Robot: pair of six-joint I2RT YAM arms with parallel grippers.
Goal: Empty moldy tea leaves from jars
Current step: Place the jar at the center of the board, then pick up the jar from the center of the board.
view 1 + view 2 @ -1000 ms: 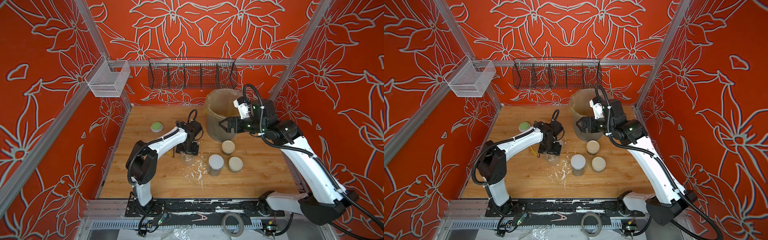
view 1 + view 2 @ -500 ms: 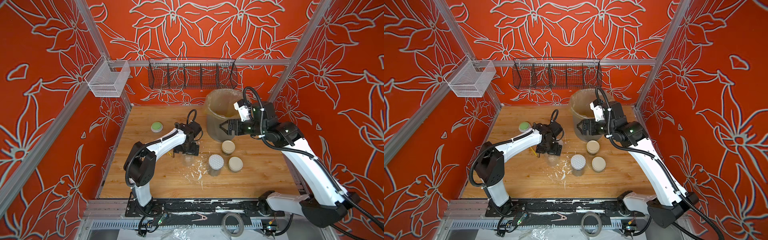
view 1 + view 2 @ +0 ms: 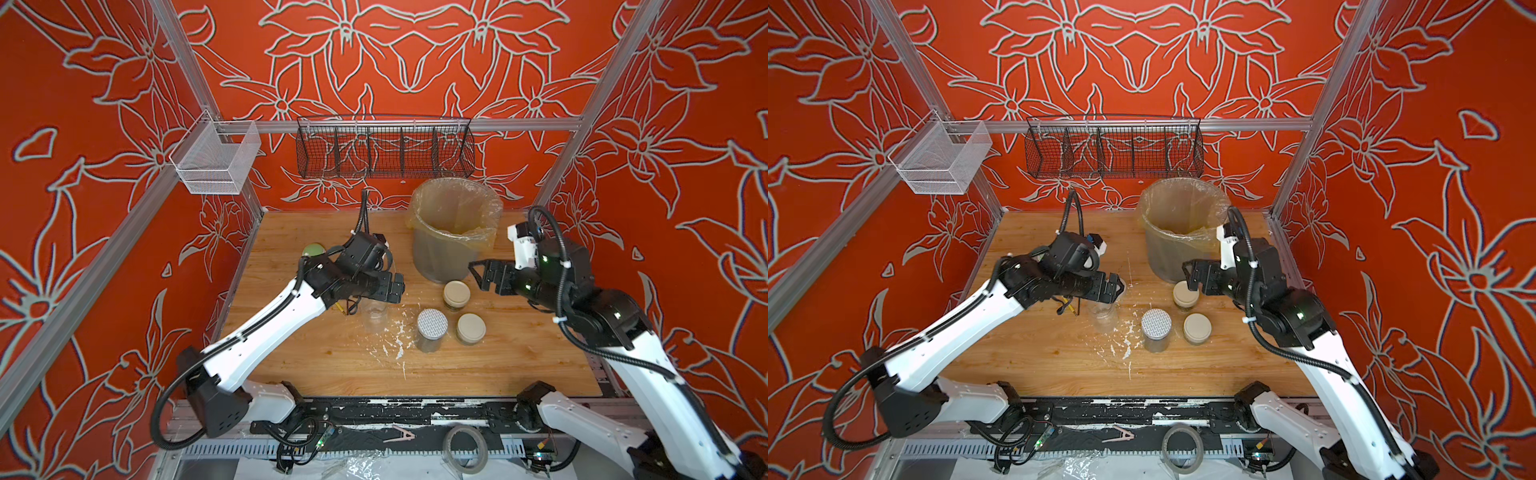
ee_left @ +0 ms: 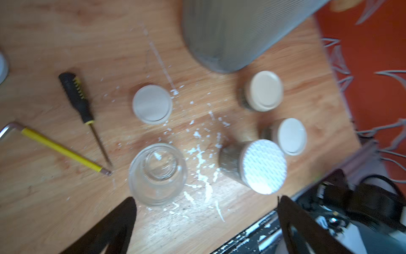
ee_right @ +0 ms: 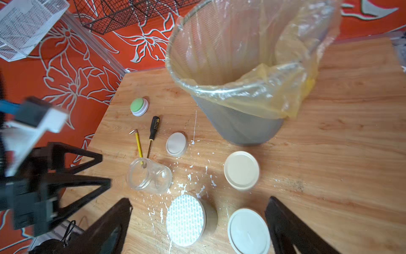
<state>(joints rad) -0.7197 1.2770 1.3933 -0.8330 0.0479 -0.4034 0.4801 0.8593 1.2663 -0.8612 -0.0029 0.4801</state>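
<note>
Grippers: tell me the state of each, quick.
Left gripper: open, holding nothing.
Right gripper: open, holding nothing.

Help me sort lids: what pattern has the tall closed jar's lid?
Lid: white with grey dots; best in right wrist view.

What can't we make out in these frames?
1. Bin contents: wrinkled liner glares in the right wrist view; top views miss its bottom.
2. Leaf level in the dotted-lid jar: lid covers it from above; left wrist view is blurred.
3. Loose lid: mostly under the left gripper in both top views.
4. Residue in the open jar: too blurred.
</note>
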